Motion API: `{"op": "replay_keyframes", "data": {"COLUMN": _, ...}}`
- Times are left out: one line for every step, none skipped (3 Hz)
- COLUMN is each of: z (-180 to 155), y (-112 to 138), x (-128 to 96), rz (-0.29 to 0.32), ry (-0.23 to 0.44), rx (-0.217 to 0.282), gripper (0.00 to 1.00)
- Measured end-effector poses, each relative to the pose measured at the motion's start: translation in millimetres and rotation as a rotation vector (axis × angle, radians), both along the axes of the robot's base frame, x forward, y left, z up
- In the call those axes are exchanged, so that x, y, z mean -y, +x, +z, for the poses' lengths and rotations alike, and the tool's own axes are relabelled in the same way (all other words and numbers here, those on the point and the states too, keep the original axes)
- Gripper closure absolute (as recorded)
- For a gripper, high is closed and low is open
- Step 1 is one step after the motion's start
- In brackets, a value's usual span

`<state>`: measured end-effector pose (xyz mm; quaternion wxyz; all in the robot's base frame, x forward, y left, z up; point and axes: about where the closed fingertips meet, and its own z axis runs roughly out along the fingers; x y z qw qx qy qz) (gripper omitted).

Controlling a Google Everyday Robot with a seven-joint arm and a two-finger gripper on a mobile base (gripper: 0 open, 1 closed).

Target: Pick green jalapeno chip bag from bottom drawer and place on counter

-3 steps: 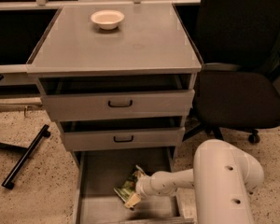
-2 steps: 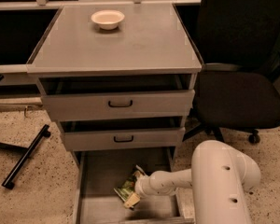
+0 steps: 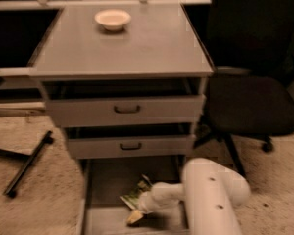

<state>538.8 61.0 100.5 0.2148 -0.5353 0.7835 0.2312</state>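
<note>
The green jalapeno chip bag point(image 3: 135, 194) lies crumpled on the floor of the open bottom drawer point(image 3: 104, 180), near its middle. My gripper point(image 3: 138, 212) is low inside the drawer, reaching in from the right at the bag's near edge and touching or overlapping it. A yellowish scrap shows at the gripper's tip. My white arm point(image 3: 213, 199) fills the lower right. The counter point(image 3: 152, 48) is the cabinet's flat grey top, well above the gripper.
A cream bowl point(image 3: 112, 19) sits at the back of the counter. The two upper drawers point(image 3: 127, 109) are slightly pulled out above the gripper. A black office chair point(image 3: 255, 102) stands to the right. A black chair leg point(image 3: 27, 163) lies on the floor to the left.
The thick part of my arm has shifted a little to the left. The gripper has moved down towards the bag, which stays at about the same spot in the drawer.
</note>
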Motion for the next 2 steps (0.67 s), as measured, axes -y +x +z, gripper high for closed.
{"op": "replay_keyframes", "data": {"z": 0.0, "y": 0.0, "x": 0.0, "rz": 0.000, "ry": 0.000, "rx": 0.000, "gripper": 0.42}}
{"op": "replay_keyframes", "data": {"z": 0.0, "y": 0.0, "x": 0.0, "rz": 0.000, "ry": 0.000, "rx": 0.000, "gripper": 0.65}}
